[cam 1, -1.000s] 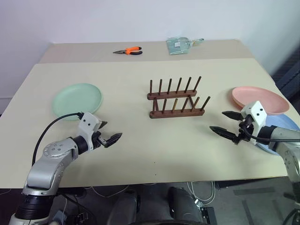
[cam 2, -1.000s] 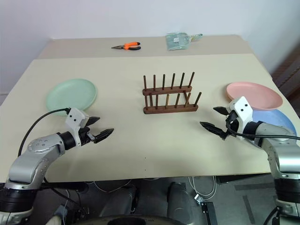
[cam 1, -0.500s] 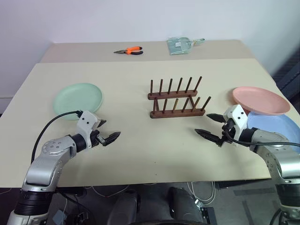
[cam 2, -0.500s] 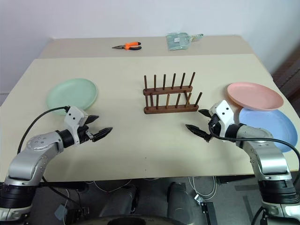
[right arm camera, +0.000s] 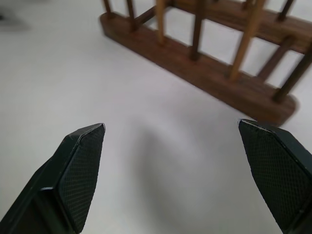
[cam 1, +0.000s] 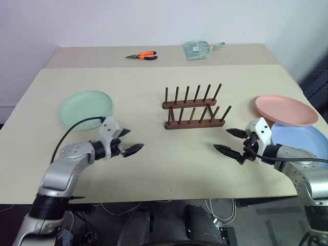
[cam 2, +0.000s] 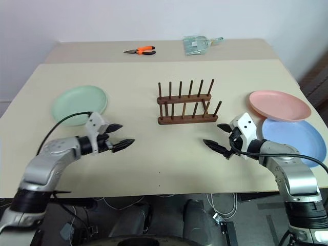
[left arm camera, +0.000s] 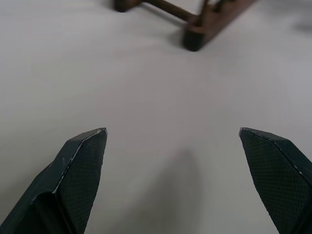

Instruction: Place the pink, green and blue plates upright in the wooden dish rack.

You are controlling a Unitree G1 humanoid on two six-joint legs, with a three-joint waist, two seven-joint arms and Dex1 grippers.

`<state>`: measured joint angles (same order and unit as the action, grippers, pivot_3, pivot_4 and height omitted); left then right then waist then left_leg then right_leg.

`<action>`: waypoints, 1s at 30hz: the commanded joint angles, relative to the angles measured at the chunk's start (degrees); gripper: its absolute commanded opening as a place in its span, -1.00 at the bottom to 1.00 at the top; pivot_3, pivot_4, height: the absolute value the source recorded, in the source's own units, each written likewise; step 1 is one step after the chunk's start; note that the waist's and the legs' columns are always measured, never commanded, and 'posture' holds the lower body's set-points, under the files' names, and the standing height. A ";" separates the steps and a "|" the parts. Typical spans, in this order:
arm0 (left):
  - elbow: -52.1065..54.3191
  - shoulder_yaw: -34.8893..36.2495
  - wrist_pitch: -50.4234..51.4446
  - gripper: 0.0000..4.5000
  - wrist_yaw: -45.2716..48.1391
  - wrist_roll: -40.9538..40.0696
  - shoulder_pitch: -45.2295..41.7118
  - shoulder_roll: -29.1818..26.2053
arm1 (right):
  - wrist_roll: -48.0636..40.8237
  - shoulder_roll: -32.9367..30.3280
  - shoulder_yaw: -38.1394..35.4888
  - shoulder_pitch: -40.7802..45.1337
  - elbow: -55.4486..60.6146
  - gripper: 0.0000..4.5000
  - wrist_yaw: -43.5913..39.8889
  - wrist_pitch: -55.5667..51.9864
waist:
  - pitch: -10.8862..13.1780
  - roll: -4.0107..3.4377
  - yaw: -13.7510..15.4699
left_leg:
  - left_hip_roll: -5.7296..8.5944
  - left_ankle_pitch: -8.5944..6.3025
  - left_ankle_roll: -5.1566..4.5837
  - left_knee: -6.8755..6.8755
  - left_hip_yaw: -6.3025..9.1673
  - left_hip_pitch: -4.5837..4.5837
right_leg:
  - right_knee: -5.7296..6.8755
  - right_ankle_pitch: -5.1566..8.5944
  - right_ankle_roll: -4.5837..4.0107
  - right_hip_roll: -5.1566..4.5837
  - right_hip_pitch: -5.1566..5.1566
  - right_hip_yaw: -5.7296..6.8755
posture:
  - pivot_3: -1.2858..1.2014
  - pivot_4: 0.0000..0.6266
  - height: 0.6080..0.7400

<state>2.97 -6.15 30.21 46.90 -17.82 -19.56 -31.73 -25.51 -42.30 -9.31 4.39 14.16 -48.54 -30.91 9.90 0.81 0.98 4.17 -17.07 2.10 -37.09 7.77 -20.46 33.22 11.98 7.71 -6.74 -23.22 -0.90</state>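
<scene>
The wooden dish rack [cam 1: 194, 108] stands empty at the table's middle. A green plate [cam 1: 85, 109] lies flat at the left. At the right the pink plate [cam 1: 285, 109] rests partly over the blue plate [cam 1: 302, 145]. My left gripper [cam 1: 128, 141] hovers open over bare table, right of the green plate and short of the rack's left end. My right gripper [cam 1: 229, 141] is open too, just right of the rack's front bar [right arm camera: 204, 78] and left of the blue plate. Neither holds anything.
Orange-handled pliers [cam 1: 142, 55] and a clear packet [cam 1: 199, 49] lie on the far table behind. The table's front edge [cam 1: 169, 197] runs just below both arms. Open tabletop lies between the grippers in front of the rack.
My left gripper has moved right toward the rack. My right gripper shifted left off the plates, so the blue plate now shows more fully.
</scene>
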 commanded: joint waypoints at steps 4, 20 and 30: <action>-26.73 -9.44 -12.69 1.00 9.04 7.96 -19.19 7.72 | -2.90 -0.09 -0.79 -6.16 13.31 0.98 1.98 -3.89 | -0.02 0.11 0.37 | 0.01 0.00 -0.01 -0.02 -0.02 -0.01 | -0.03 -0.10 0.21 0.04 0.00 0.02 | 0.03 -0.52 1.00; -46.05 -9.99 -23.29 -0.49 15.85 13.65 -28.50 16.34 | -1.50 3.15 1.14 -13.02 22.70 1.00 9.46 -3.81 | 0.00 0.23 -0.25 | 0.01 -0.03 -0.07 0.00 -0.01 -0.02 | -0.09 -0.15 0.46 -0.01 0.01 0.01 | 0.03 -0.52 1.00; -16.21 -10.82 -13.91 -0.62 25.52 10.18 -14.96 4.97 | -3.89 -5.14 -10.10 -16.77 16.84 1.00 1.78 -4.16 | -0.01 0.20 -0.26 | -0.04 -0.03 -0.07 0.04 -0.02 0.00 | -0.04 -0.16 0.42 0.01 -0.01 -0.03 | 0.03 -0.52 1.00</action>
<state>-17.36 -16.40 14.86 70.59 -6.21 -34.91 -26.43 -28.37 -46.86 -17.75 -12.26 30.38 -45.37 -35.82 9.89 1.00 0.72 4.12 -17.10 2.03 -37.05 7.75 -20.45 33.19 11.83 8.11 -6.74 -23.23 -0.94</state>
